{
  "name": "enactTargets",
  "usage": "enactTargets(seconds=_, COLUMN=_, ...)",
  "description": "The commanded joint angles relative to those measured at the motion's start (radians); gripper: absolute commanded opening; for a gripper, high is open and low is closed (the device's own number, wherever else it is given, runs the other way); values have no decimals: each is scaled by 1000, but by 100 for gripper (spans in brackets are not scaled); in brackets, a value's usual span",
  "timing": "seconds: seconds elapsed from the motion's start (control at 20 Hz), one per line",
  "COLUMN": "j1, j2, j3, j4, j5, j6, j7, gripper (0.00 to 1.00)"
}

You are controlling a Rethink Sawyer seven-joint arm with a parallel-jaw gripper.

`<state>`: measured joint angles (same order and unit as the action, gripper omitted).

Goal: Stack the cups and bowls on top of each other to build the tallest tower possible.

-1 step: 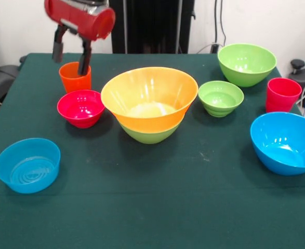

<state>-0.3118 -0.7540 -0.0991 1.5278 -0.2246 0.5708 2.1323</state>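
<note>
Orange bowl (149, 96) — nested in green bowl (149, 134)

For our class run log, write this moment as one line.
claw: open, held well above the table | wide orange plastic bowl: nested in big green plastic bowl | tower: barely started

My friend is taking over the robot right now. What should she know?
Pincer: open, held well above the table, the orange cup not lifted.
Done: wide orange bowl sits in a green bowl.
Loose on the table: red bowl, small blue bowl, small green bowl, big green bowl, red cup, big blue bowl.
Left: stack everything else.
</note>
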Motion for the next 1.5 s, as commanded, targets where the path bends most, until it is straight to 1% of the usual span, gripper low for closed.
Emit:
enactTargets(seconds=0.05, j1=103, j2=-95, j3=48, j4=186, j5=22, j6=185, j7=28, gripper=100)
enactTargets(seconds=0.1, j1=113, j2=-104, j3=41, j4=193, j5=25, j6=194, j7=33, gripper=100)
enactTargets(seconds=0.2, j1=119, j2=-120, j3=45, j4=230, j5=42, j6=180, j7=43, gripper=100)
enactTargets(seconds=0.35, j1=119, j2=-107, j3=64, j4=280, j5=71, j6=115, j7=63, gripper=100)
enactTargets(seconds=0.45, j1=129, j2=-91, j3=66, j4=296, j5=85, j6=74, j7=85, gripper=100)
enactTargets(seconds=0.55, j1=156, j2=-75, j3=54, j4=308, j5=95, j6=39, j7=128, gripper=100)
enactTargets(seconds=0.7, j1=221, j2=-49, j3=19, j4=309, j5=115, j6=14, j7=210, gripper=100)
enactTargets(seconds=0.8, j1=268, j2=-33, j3=-8, j4=299, j5=138, j6=20, j7=268, gripper=100)
enactTargets(seconds=1.0, j1=329, j2=-4, j3=-40, j4=262, j5=181, j6=33, j7=309, gripper=100)
enactTargets(seconds=1.1, j1=356, j2=28, j3=-47, j4=235, j5=196, j6=31, j7=326, gripper=100)
enactTargets(seconds=1.2, j1=363, j2=38, j3=-57, j4=220, j5=210, j6=32, j7=320, gripper=100)
enactTargets(seconds=1.35, j1=362, j2=28, j3=-74, j4=180, j5=213, j6=88, j7=286, gripper=100)
enactTargets(seconds=1.5, j1=324, j2=29, j3=-77, j4=88, j5=190, j6=138, j7=213, gripper=100)
